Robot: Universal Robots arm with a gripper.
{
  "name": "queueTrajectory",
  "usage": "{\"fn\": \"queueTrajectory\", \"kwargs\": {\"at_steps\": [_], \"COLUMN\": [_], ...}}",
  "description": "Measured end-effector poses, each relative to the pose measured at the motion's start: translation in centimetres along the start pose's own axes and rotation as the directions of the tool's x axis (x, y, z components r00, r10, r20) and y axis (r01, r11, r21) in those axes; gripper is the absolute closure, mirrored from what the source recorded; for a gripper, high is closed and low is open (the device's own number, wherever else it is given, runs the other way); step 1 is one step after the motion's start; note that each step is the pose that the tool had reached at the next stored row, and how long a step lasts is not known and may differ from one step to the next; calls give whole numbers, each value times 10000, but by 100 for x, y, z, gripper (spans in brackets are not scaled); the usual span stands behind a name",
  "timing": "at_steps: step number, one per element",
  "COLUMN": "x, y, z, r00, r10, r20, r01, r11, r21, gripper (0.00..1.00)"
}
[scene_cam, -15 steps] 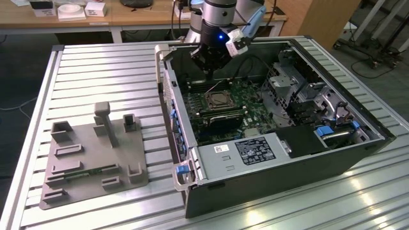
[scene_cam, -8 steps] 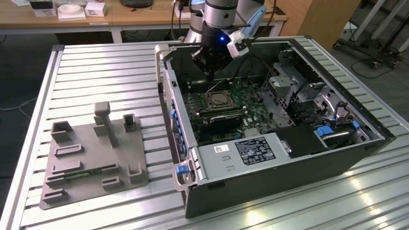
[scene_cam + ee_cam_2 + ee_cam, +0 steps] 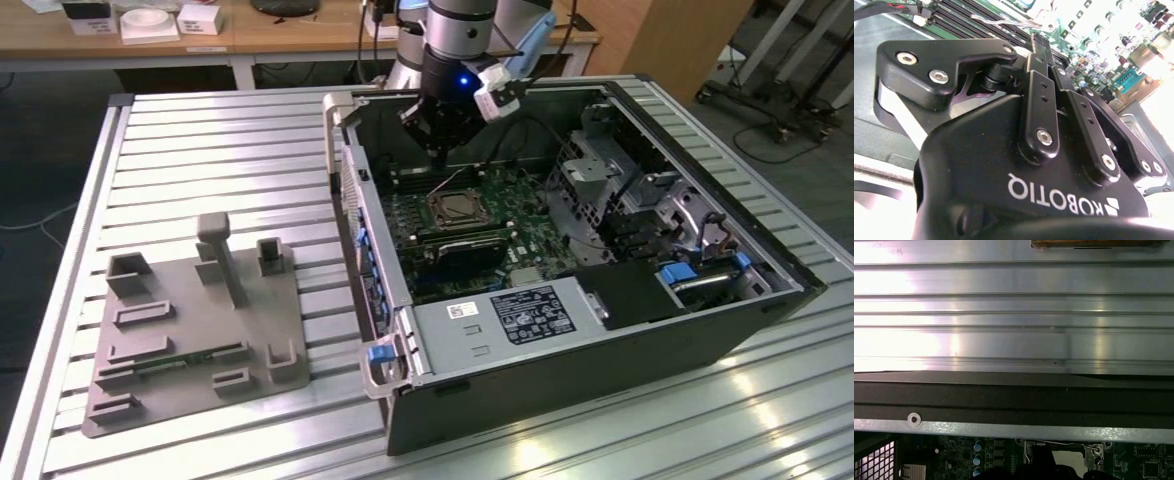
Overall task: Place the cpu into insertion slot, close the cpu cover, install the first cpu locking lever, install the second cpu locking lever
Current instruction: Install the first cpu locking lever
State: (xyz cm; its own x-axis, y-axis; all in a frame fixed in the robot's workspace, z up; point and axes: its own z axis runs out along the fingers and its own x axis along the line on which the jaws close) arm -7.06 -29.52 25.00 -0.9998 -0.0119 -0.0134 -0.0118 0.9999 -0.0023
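In the exterior view the insertion slot [image 3: 461,208] sits on the green board inside the open computer case [image 3: 747,300]. The silver cpu cover [image 3: 442,213] lies flat over it, and a grey square that looks like the cpu [image 3: 465,207] fills its window. My gripper [image 3: 438,152] hangs just behind the slot, toward the case's back wall. Its fingers are shut with nothing seen between them. In the second wrist view the gripper [image 3: 1040,44] has its tip close to a thin wire locking lever [image 3: 1004,21]. The first wrist view shows the gripper [image 3: 1041,457] beside that lever [image 3: 1059,443].
A grey box with a black label [image 3: 514,315] fills the case's near end, and a metal drive cage [image 3: 627,190] stands at the exterior view's right. Long black memory slots [image 3: 969,25] run beside the slot. A grey fixture plate [image 3: 187,330] lies on the slatted table [image 3: 214,160].
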Motion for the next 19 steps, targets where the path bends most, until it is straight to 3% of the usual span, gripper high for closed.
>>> {"fn": "queueTrajectory", "kwargs": {"at_steps": [11, 19], "x": [-35, -129], "y": [0, 0], "z": [50, 141], "r00": [9999, 10000], "r10": [-133, 11], "r20": [0, 0], "r01": [133, -11], "r11": [9999, 10000], "r21": [-2, 1], "gripper": [90, 90]}}
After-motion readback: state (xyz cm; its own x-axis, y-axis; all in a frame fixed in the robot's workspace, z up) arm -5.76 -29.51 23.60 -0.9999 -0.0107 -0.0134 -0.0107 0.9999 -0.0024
